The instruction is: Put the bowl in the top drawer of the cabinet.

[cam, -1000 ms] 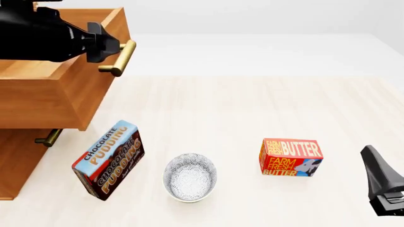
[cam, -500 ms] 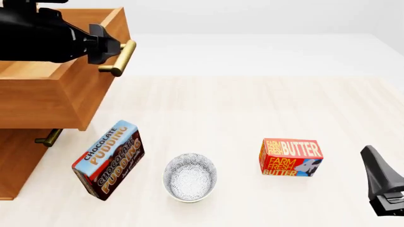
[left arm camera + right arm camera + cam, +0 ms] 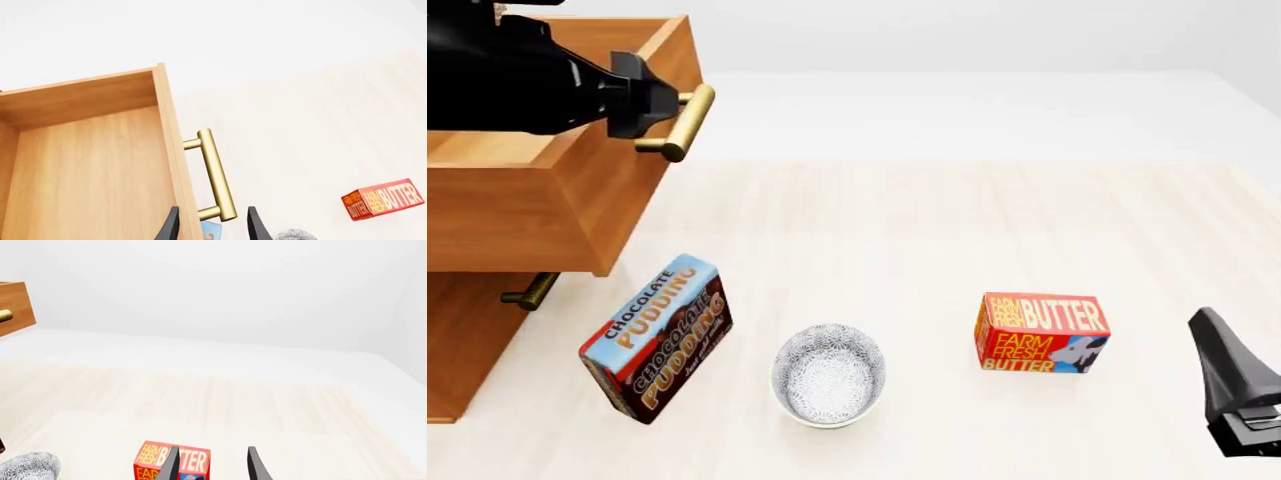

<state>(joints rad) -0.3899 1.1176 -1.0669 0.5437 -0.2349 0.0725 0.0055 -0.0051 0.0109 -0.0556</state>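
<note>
The patterned bowl [image 3: 829,373] stands upright and unheld on the table near the front, between two boxes; its rim also shows in the left wrist view [image 3: 293,234] and the right wrist view [image 3: 30,465]. The cabinet [image 3: 461,340] is at the far left, with the top drawer [image 3: 574,200] pulled out and its inside [image 3: 87,170] bare. My left gripper [image 3: 665,100] is open at the drawer's brass handle [image 3: 681,122], its fingers [image 3: 255,227] straddling the handle's end [image 3: 217,180]. My right gripper [image 3: 1234,400] is open at the front right, holding nothing [image 3: 212,464].
A chocolate pudding box [image 3: 657,338] leans left of the bowl, just below the open drawer. A butter box [image 3: 1041,333] stands right of the bowl, in front of my right gripper [image 3: 172,460]. The lower drawer's handle [image 3: 529,291] shows under the open drawer.
The left gripper has shifted very slightly at the handle. The drawer, bowl, boxes and right arm have not moved.
</note>
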